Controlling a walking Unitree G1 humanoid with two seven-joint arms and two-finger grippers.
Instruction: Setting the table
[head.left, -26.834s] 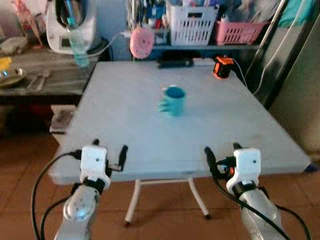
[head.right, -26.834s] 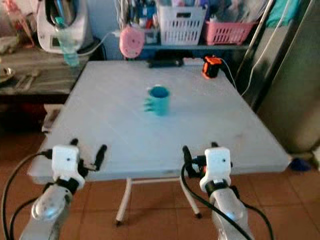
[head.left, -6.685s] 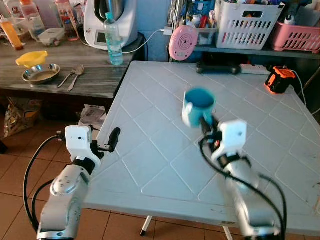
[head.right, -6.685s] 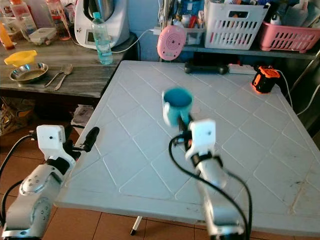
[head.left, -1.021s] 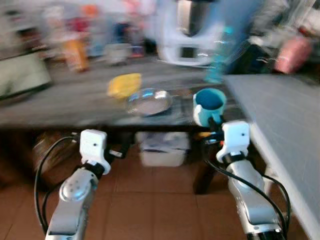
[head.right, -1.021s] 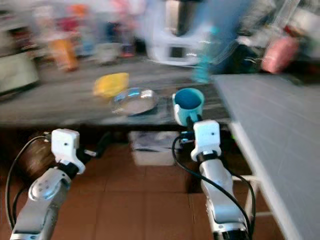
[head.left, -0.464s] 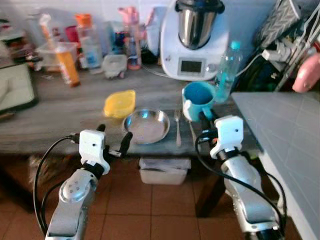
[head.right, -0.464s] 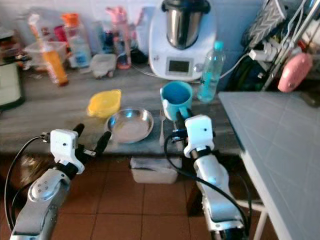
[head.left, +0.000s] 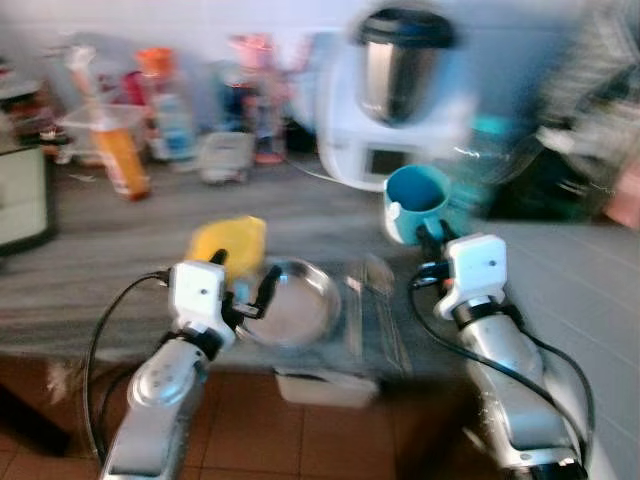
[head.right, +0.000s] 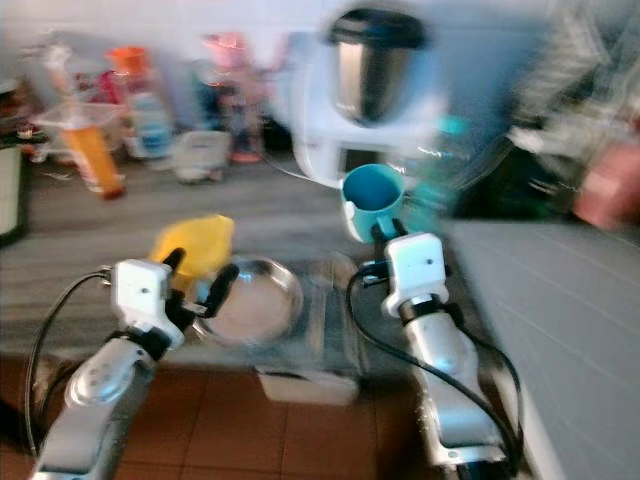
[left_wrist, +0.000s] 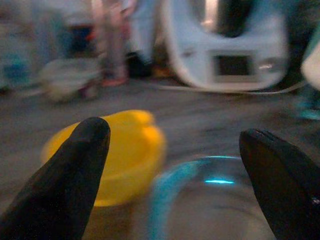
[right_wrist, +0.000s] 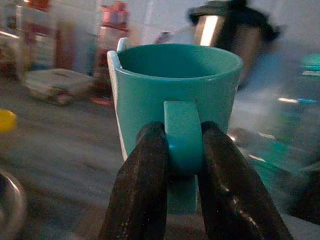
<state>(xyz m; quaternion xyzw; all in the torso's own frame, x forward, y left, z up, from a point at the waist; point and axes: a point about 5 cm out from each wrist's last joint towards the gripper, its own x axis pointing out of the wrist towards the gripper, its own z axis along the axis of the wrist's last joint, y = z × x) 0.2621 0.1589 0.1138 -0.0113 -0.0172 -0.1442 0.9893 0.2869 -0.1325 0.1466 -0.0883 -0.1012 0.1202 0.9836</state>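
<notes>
The head views are blurred. The right end effector (right_wrist: 172, 165) holds a teal ceramic mug (head.left: 417, 203) by its handle, both black fingers (right_wrist: 142, 190) pinched against the handle's sides. The mug is upright and raised above the grey wood-grain counter (head.left: 90, 270), over the counter's right part, in front of a white kitchen appliance with a steel jug (head.left: 397, 95).

The left end effector (left_wrist: 175, 175) has its fingers spread wide, holding nothing. It hovers at the counter's front edge, just before a round shallow steel bowl (head.left: 298, 302). A yellow plastic bowl (head.left: 228, 243) sits just behind and to the left of the steel bowl. Blurred cutlery, possibly a fork (head.left: 357, 290), lies to the right of the steel bowl.

Along the counter's back edge stand several bottles and containers, among them an orange-capped bottle (head.left: 120, 160) and a pink bottle (head.left: 260, 95), too blurred to describe further. The corner of a pale grey table (head.right: 570, 290) shows on the right.
</notes>
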